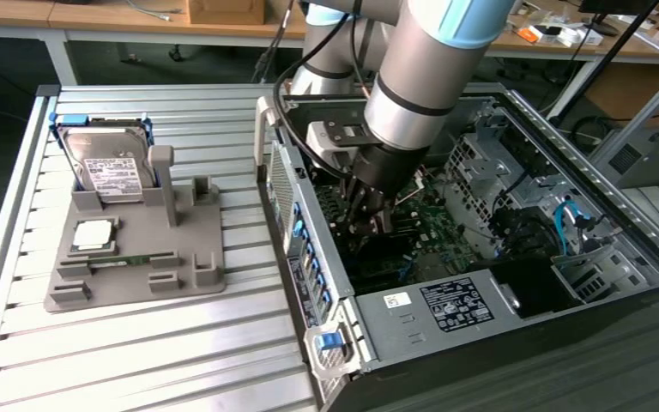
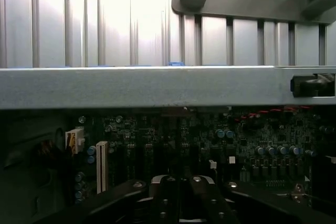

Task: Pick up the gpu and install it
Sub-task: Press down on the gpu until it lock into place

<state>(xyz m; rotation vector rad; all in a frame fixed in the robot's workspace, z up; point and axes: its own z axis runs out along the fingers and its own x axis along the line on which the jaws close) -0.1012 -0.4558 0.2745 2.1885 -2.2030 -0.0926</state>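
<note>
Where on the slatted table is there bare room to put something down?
Bare room lies on the ribbed metal table in front of the grey plastic parts holder, and beside it toward the open black computer case. The holder is crowded: silver hard drive, square silver CPU chip.

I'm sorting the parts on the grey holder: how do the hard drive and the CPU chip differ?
The hard drive stands upright on edge at the holder's far end, while the CPU chip lies flat nearer its middle. The hard drive is larger and oblong; the CPU chip is small and square. The hard drive bears a white printed label; the CPU chip's top is plain metal. Both are silver and rest on the grey holder.
</note>
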